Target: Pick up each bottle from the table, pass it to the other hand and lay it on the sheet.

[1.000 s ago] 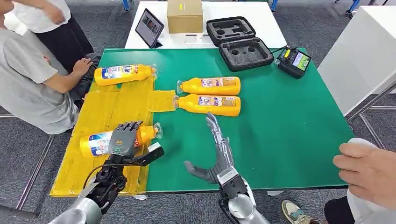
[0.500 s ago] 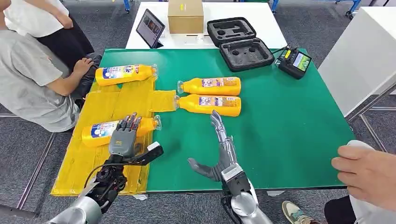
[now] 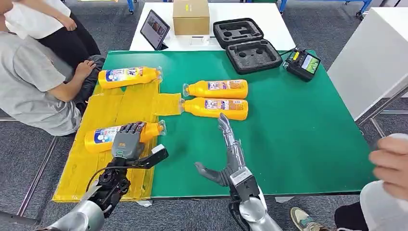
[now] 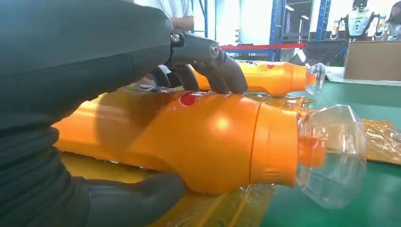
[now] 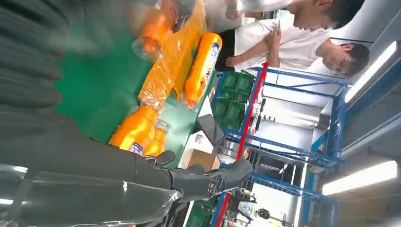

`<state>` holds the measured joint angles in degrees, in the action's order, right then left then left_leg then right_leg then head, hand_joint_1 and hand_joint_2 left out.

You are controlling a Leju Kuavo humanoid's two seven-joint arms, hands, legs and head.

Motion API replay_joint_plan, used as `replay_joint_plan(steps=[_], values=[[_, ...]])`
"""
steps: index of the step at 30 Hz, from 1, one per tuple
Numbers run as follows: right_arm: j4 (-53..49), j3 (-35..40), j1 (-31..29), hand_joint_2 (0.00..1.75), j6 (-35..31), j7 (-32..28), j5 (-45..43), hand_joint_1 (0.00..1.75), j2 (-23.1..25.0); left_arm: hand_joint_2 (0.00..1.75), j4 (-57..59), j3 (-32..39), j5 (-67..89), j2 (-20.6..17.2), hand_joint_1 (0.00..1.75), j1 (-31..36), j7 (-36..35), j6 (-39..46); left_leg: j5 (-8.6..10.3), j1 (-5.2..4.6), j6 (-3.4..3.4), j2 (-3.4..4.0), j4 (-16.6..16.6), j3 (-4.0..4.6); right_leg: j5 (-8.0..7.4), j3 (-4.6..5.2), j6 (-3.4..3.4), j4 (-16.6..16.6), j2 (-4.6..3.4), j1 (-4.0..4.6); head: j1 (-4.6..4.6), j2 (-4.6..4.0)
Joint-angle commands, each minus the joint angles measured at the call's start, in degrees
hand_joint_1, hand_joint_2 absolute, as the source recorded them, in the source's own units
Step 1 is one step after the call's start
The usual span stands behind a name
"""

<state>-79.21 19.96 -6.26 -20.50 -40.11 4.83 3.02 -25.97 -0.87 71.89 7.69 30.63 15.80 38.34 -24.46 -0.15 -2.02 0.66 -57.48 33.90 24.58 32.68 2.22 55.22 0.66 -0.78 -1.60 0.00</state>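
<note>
Left hand (image 3: 126,142) lies over the near bottle (image 3: 103,137) on the yellow sheet (image 3: 113,108), fingers (image 4: 222,71) curled across its body, thumb under it. Right hand (image 3: 230,154) hovers above the green table (image 3: 288,130), fingers spread, holding nothing. Far bottle (image 3: 127,76) lies at the sheet's far edge; two bottles (image 3: 216,88) (image 3: 215,108) lie mid-table.

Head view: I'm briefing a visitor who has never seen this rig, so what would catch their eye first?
Four orange bottles lying on a green table: two on the yellow sheet at the left, two side by side mid-table. The left hand rests on the nearer sheet bottle, fingers curled over it. The right hand is spread open just short of the closest mid-table bottle.
</note>
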Motion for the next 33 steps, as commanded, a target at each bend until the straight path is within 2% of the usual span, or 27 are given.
replay_joint_plan(steps=[1,2,4,7,16,27,33], values=[[3.3,-1.5,-2.1,1.75,0.8,0.1,0.3,0.0,0.3,1.75,4.3,-0.9,-0.3,-1.7,0.77,-1.3,0.7,0.7,-0.03,0.03,0.11,0.17,0.1,-0.2,-0.03,-0.12,-0.09,-0.1,-0.26,0.02,0.02,0.0],[3.3,-1.6,-2.0,1.75,0.8,0.1,0.4,0.0,0.2,1.75,3.2,-0.9,-0.8,-1.3,0.35,-1.8,2.0,1.7,-0.03,0.02,0.09,0.15,0.1,-0.18,-0.03,-0.12,-0.07,-0.1,-0.22,0.01,0.02,0.0],[3.5,-1.7,-1.9,1.75,0.9,0.1,0.5,0.0,0.2,1.75,-3.1,-1.7,0.8,-0.6,0.0,-4.1,2.7,1.7,-0.04,0.03,0.1,0.14,0.1,-0.2,-0.02,-0.13,-0.08,-0.1,-0.23,0.02,0.02,0.0],[3.6,-2.0,-1.4,1.75,0.5,0.1,1.0,0.0,0.4,1.75,-13.0,-2.5,1.9,1.5,0.0,-8.1,4.7,1.7,-0.06,0.03,0.09,0.03,0.0,-0.13,0.03,-0.09,-0.07,-0.1,-0.12,0.02,0.02,0.0],[3.5,-2.0,-1.2,1.75,0.5,0.1,0.9,0.0,0.5,1.75,-14.3,-2.5,1.6,1.7,0.0,-8.6,5.4,1.7,-0.05,0.05,0.12,-0.02,0.0,0.06,0.05,0.08,-0.09,0.0,-0.07,0.04,0.02,0.0],[2.7,-1.0,-0.2,1.75,-1.0,0.1,1.9,0.0,0.5,1.75,-39.6,-9.0,0.0,3.2,0.0,-18.1,9.3,1.7,-0.04,0.03,0.06,0.04,0.0,0.24,0.02,0.27,-0.04,0.0,-0.08,0.03,0.02,0.0],[1.9,-1.2,0.1,1.75,-2.0,0.1,1.6,0.0,0.4,1.75,-41.4,-10.3,-3.9,3.8,0.0,-19.1,11.1,1.7,-0.06,0.05,0.1,-0.01,0.0,0.21,0.04,0.23,-0.07,0.0,-0.06,0.05,0.02,0.0]])
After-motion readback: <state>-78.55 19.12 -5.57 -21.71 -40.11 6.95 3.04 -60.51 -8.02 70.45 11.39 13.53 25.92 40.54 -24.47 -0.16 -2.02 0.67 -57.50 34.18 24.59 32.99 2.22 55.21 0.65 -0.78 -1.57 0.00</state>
